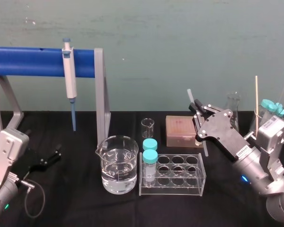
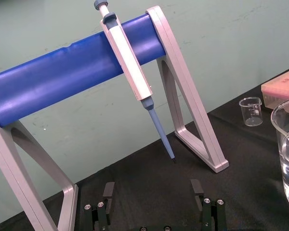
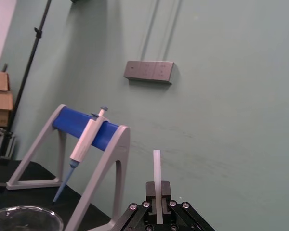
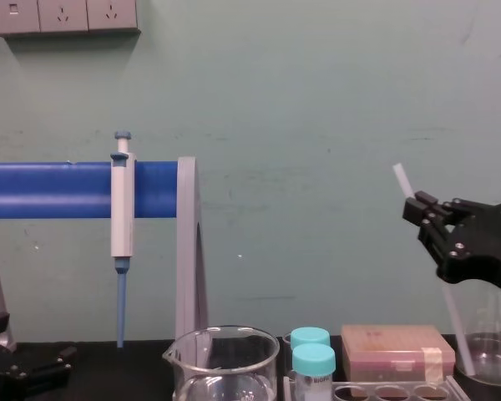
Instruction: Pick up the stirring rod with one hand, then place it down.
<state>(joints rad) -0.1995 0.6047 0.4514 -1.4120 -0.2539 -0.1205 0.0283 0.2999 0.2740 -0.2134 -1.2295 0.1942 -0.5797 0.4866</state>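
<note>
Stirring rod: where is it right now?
In the head view the stirring rod is on the robot's right, tilted, clamped in the right gripper beside the pink box behind the tube rack.

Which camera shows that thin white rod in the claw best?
The chest view: the stirring rod runs tilted through the right gripper, both ends showing. Head view hides its middle behind the gripper; right wrist view catches one end.

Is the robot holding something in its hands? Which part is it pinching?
Yes. The right gripper pinches the stirring rod near its upper end, with the rod tilted. The left gripper is open and holds nothing.
</note>
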